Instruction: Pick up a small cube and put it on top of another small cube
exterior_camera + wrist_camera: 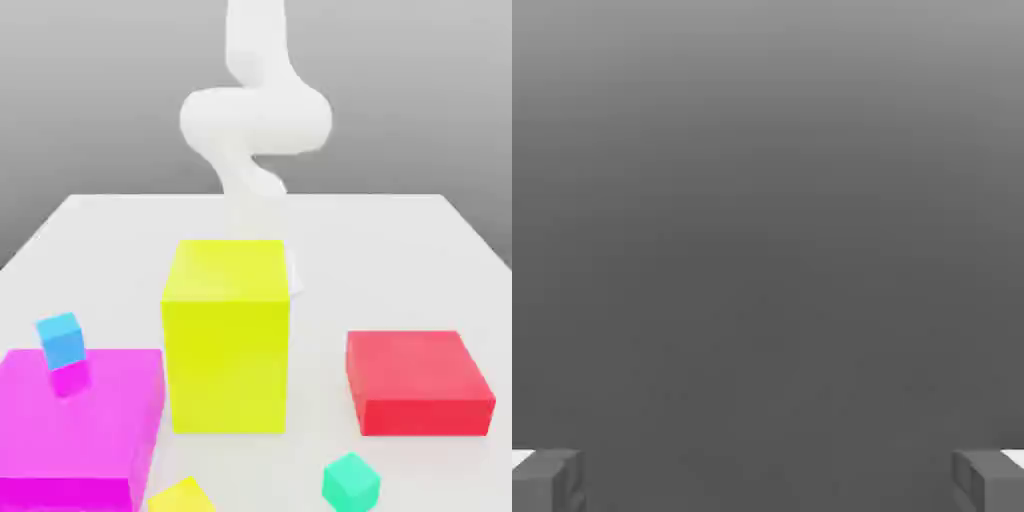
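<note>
Exterior view, near to far: the small yellow cube lies at the front edge of the white counter, at about seven o'clock from the tall yellow block and just beside the front corner of the flat magenta slab. A small teal cube sits at five o'clock from the block, free on the counter and well apart from the yellow one, which makes it a likely base for the stack. A small blue cube rests tilted on the magenta slab at nine o'clock, a less steady footing to build on. A flat red slab lies at three o'clock.

Behind the tall block, at twelve o'clock, rises the white arm, its lower part screened by the block. In the hand view the tool stands wide, one grey fingertip at each side of a plain grey field, with nothing between them. Judging by this, the pick has not begun: the arm must reach over or around the tall block, since the small yellow and teal cubes lie on its near side.
</note>
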